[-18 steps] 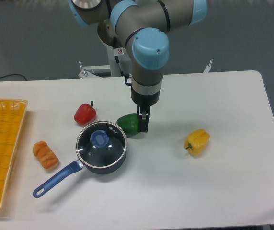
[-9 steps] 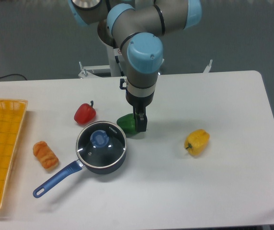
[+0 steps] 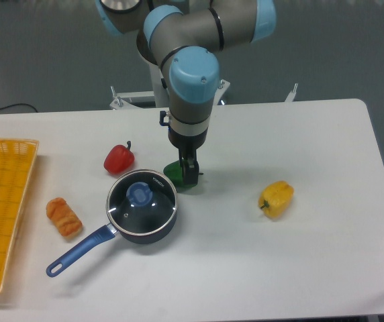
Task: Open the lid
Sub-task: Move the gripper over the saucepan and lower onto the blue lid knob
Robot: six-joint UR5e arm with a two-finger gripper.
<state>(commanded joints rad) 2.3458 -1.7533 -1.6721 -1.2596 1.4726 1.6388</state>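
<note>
The lid (image 3: 141, 199) sits flat on top of the dark blue saucepan (image 3: 153, 229), near the front middle of the white table (image 3: 299, 255). It is round, so it has no long side, and its blue knob (image 3: 139, 194) points straight up. The saucepan's long handle (image 3: 78, 251) sticks out toward the front left. The claw (image 3: 188, 173) hangs down from the arm (image 3: 190, 87), just behind the pan on its right side. It is right in front of a green pepper (image 3: 174, 173) and hides part of it. The dark fingers look close together, but I cannot tell if the claw is open or closed, or if it touches the pepper. It is not on the lid. A red pepper (image 3: 119, 158) lies behind the pan on the left. A yellow pepper (image 3: 276, 198) lies well off to the right. A bread roll (image 3: 64, 217) lies left of the pan, near a yellow basket (image 3: 1, 201) at the table's left edge.
</note>
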